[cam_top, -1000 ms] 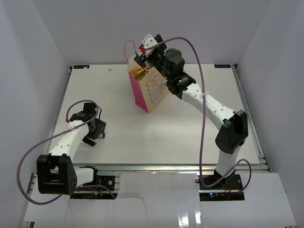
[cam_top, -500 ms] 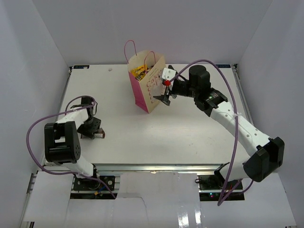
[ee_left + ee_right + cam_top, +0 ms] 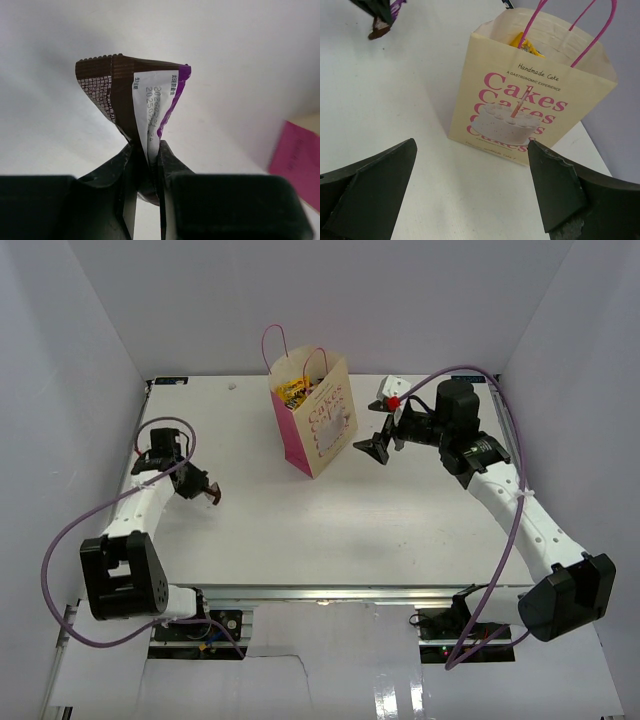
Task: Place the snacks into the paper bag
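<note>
A small brown, white and purple candy bar wrapper (image 3: 132, 95), one of the snacks, is pinched by its lower end in my left gripper (image 3: 146, 150), which is shut on it. In the top view the left gripper (image 3: 205, 490) holds it (image 3: 215, 498) over the left side of the table. The paper bag (image 3: 318, 425) stands upright at the back middle, with yellow packets (image 3: 293, 390) inside. My right gripper (image 3: 378, 430) hovers open just right of the bag, nothing between its fingers. From the right wrist the bag's printed front (image 3: 530, 100) faces my open right gripper (image 3: 471, 150).
White walls close in the table on three sides. The bag's pink loop handles (image 3: 272, 340) stick up above its mouth. A purple cable (image 3: 95, 530) loops off the left arm, another (image 3: 510, 540) along the right arm.
My left gripper has shut on the candy bar and raised it from the table. The right arm has drawn back from over the bag to its right side, jaws staying open.
</note>
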Robot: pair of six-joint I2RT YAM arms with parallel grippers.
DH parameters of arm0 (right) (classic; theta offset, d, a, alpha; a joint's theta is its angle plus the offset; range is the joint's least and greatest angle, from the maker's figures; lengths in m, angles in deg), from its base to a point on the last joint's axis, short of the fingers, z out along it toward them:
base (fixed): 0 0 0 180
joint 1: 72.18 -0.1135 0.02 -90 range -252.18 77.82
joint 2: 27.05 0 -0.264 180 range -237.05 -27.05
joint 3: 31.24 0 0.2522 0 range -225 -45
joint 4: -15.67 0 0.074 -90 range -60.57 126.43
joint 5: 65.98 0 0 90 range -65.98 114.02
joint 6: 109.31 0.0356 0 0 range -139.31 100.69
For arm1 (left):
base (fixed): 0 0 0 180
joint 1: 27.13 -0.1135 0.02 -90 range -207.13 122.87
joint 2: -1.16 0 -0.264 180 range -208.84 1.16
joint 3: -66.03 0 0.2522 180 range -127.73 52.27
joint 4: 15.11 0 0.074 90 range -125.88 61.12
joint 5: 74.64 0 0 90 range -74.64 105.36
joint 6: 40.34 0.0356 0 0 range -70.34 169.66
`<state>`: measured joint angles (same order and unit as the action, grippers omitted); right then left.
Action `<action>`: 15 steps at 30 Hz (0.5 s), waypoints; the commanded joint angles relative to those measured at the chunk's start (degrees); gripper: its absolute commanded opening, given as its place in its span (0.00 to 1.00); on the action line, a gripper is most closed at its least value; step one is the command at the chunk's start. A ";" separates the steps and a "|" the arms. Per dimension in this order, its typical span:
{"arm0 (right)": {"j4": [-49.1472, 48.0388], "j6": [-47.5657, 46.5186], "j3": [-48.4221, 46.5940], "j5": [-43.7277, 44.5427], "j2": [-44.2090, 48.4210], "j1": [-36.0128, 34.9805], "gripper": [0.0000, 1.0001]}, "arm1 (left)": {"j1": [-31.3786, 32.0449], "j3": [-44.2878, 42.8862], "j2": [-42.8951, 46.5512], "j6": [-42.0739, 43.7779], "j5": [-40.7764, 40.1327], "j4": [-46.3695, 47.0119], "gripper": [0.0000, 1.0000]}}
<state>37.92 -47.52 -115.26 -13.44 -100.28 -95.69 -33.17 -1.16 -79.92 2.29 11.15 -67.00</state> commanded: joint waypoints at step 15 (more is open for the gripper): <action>-0.85 6.32 6.62 -4.03 5.81 9.70 0.97 | 17.89 -46.29 -16.20 46.65 37.35 36.72 0.11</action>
<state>38.33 -42.75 -109.99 -16.28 -97.33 -87.95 -18.94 -41.79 -92.71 37.20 43.89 -31.95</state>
